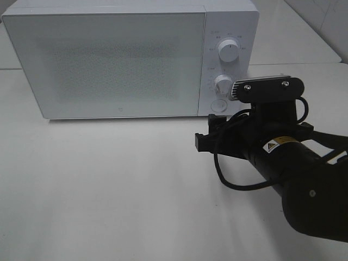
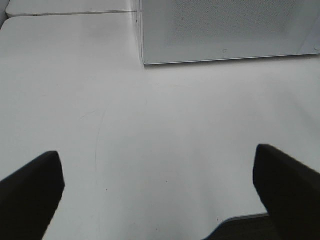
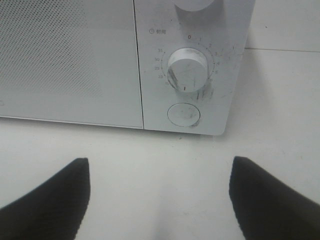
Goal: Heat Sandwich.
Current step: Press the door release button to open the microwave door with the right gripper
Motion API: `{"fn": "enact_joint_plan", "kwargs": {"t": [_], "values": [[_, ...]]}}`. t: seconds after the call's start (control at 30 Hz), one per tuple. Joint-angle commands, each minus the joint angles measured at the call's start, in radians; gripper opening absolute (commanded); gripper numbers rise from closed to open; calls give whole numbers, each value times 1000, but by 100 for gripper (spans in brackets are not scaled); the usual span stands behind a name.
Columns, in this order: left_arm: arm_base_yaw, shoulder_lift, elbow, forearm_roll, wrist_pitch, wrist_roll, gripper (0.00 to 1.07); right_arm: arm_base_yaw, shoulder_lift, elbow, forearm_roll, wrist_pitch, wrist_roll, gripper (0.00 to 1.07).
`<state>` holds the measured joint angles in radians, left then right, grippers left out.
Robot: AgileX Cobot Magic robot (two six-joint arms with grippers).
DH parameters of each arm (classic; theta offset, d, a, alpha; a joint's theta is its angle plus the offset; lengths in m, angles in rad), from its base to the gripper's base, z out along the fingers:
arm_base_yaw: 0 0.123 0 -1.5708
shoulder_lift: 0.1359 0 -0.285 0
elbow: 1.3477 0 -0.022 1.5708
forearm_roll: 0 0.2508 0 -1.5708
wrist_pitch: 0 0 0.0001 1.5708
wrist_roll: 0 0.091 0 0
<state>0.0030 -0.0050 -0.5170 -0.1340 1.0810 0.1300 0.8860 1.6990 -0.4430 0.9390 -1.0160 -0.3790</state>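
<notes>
Smooth white table (image 1: 109,190), boxy microwave (image 1: 109,60), round dial (image 3: 187,70)

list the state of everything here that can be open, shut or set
microwave door, shut
timer dial, setting too unclear to read
left gripper, open, empty
right gripper, open, empty, facing the dial
sandwich, not in view

White microwave (image 1: 130,60), speckled door (image 1: 103,65); white table (image 1: 109,190); black arm (image 1: 304,185).
</notes>
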Motion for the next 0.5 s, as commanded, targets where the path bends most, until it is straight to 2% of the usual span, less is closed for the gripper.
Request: {"fn": "enact_joint_plan", "kwargs": {"t": [0.03,0.3,0.43,0.5], "values": [[5,-6,0,-8,-9,-3,97,5,-1,-6,5,-2,-12,76],[5,-6,0,-8,-9,-3,97,5,-1,-6,4,20,227,76],[5,-6,0,-8,-9,-3,97,5,-1,-6,4,20,423,76],[5,-6,0,-8,-9,-3,97,5,-1,-6,4,20,596,76]]}}
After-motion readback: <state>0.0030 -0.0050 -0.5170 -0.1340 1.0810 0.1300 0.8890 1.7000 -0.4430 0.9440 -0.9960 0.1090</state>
